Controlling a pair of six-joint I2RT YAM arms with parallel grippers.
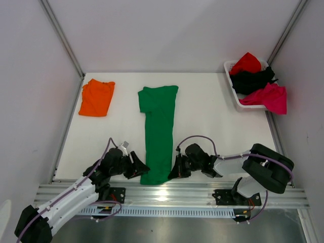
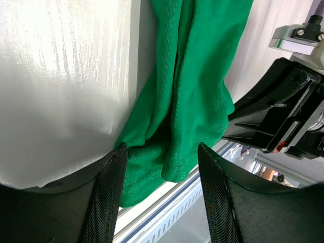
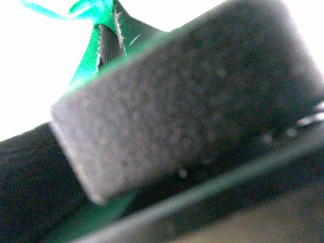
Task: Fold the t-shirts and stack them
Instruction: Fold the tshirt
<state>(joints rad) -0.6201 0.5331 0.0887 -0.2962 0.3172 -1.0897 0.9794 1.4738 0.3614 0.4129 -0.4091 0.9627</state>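
Note:
A bright green t-shirt (image 1: 158, 129) lies folded into a long strip down the middle of the table, with its hem at the near edge. My left gripper (image 1: 137, 169) is open at the hem's left corner. In the left wrist view its fingers (image 2: 109, 192) stand on either side of the green hem (image 2: 177, 152) without pinching it. My right gripper (image 1: 174, 172) is shut on the hem's right corner. The right wrist view is blurred, with a grey pad (image 3: 187, 96) filling it and green cloth (image 3: 88, 12) showing at the top. An orange t-shirt (image 1: 96, 97) lies folded at the back left.
A white basket (image 1: 234, 93) at the back right holds red (image 1: 246, 63), black (image 1: 253, 80) and magenta (image 1: 268, 97) t-shirts. An aluminium rail (image 1: 172, 195) runs along the table's near edge, and the green hem hangs slightly over it.

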